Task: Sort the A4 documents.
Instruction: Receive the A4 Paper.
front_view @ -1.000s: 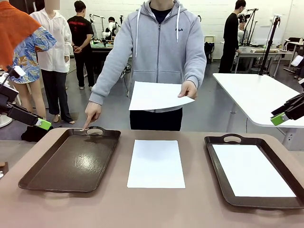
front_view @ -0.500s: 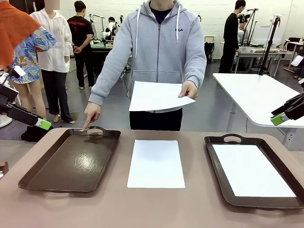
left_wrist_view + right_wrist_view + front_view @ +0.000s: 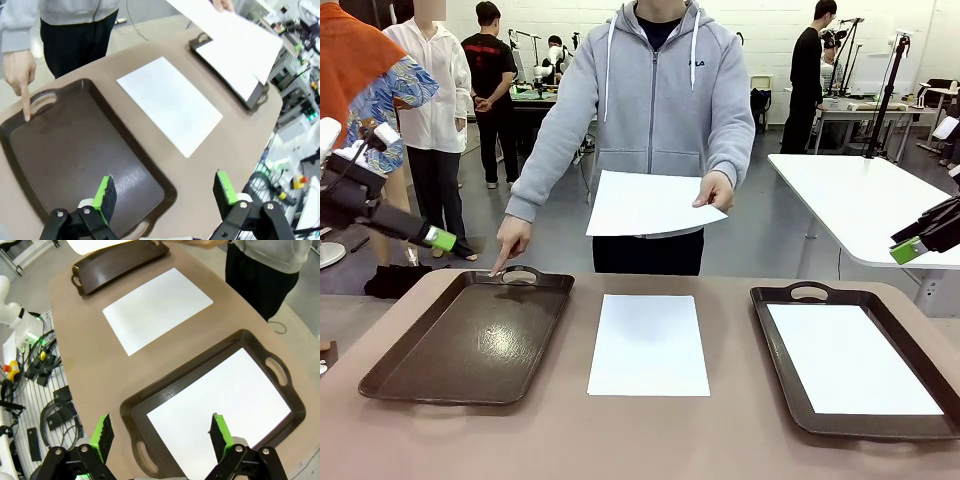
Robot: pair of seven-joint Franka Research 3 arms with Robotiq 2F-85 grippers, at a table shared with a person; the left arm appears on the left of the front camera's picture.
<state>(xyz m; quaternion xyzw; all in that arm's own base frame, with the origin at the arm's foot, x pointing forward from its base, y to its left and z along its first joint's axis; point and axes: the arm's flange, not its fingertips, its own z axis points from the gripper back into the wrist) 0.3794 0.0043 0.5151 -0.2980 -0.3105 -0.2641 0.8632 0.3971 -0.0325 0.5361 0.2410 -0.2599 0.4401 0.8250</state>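
- While the pointing hand [image 3: 513, 240] of the person at the far side sets its index fingertip on the rim beside the far handle of the left tray [image 3: 470, 345], the other hand [image 3: 715, 190] holds the held A4 sheet [image 3: 645, 203] in the air beyond the far table edge. The sheet is roughly level and is gripped at one corner.
- Left tray: dark brown, glossy, nothing lying in it. It sits on the tan table [image 3: 640, 440] on the robot's left side.
- Middle A4 sheet [image 3: 648, 345]: white, flat on the bare table between the two trays, long side running away from the robot. It touches neither tray.
- Right tray [image 3: 880, 426]: same dark brown type, on the robot's right side. The tray A4 sheet [image 3: 850, 358] lies flat inside it and covers most of the floor, with brown rim showing all round.
- Left gripper [image 3: 165, 190]: up in the air at the robot's left, off the table surface. Its wrist view looks down on the left tray, the middle A4 sheet and the pointing hand. Its green pads [image 3: 105, 192] stand wide apart with nothing between them.
- Right gripper [image 3: 161, 434]: in the air at the right edge of the front view, higher than the table top. Its wrist view looks down on the right tray and the tray A4 sheet. Its fingers [image 3: 219, 432] are spread wide and hold nothing.
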